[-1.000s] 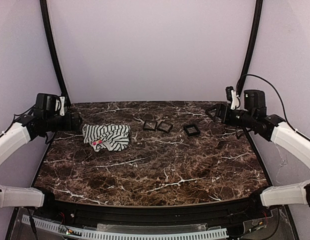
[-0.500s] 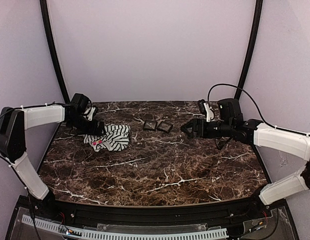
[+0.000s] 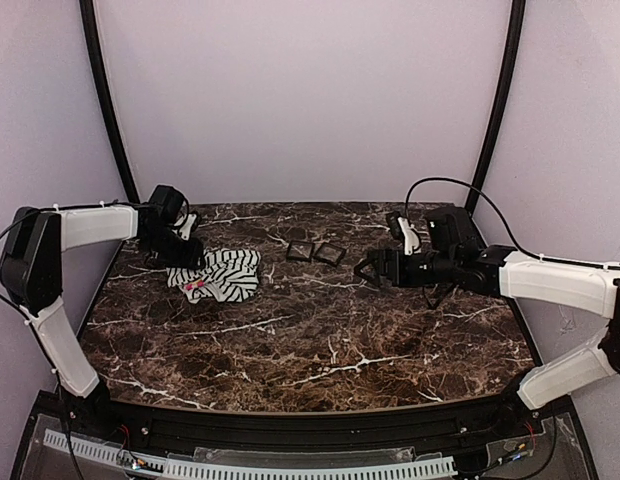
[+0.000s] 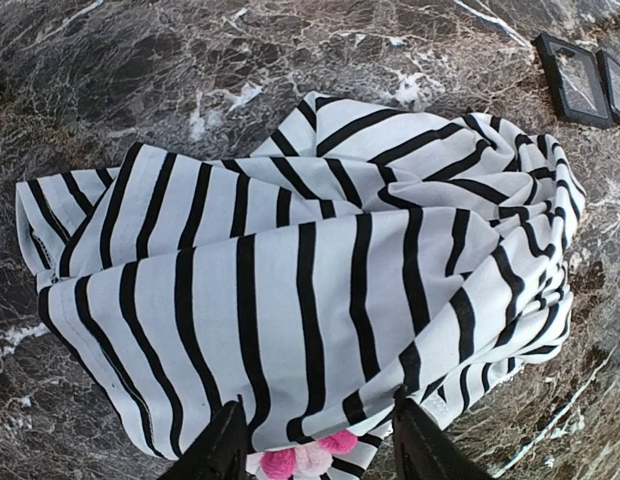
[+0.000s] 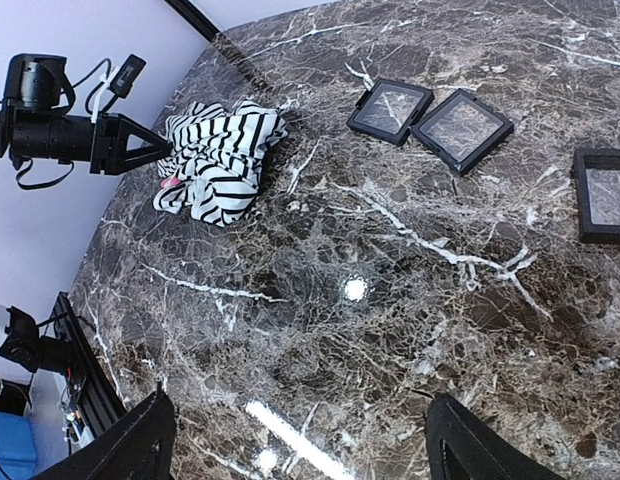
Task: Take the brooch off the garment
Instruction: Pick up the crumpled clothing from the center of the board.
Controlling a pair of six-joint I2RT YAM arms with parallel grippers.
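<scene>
The garment point(image 3: 228, 273) is a crumpled white cloth with black stripes at the back left of the marble table point(image 3: 320, 340). The brooch point(image 3: 195, 287), pink and white, sits on its near left edge. My left gripper point(image 3: 189, 261) is low over the garment's left end. In the left wrist view its fingers point(image 4: 222, 452) stand apart on either side of a fold of the garment point(image 4: 310, 270), with the brooch point(image 4: 306, 461) between them just under the fold. My right gripper point(image 3: 365, 268) hovers open over bare marble right of centre; its gripper point(image 5: 310, 450) holds nothing.
Two small black square frames point(image 3: 301, 250) point(image 3: 330, 253) lie side by side at the back centre, right of the garment. The right wrist view shows a third frame point(image 5: 602, 195) further right. Black posts stand at both back corners.
Both arms swung in from the table's sides. The left gripper came down onto the garment's left end and its jaws narrowed. The right gripper slid left, over the third frame.
</scene>
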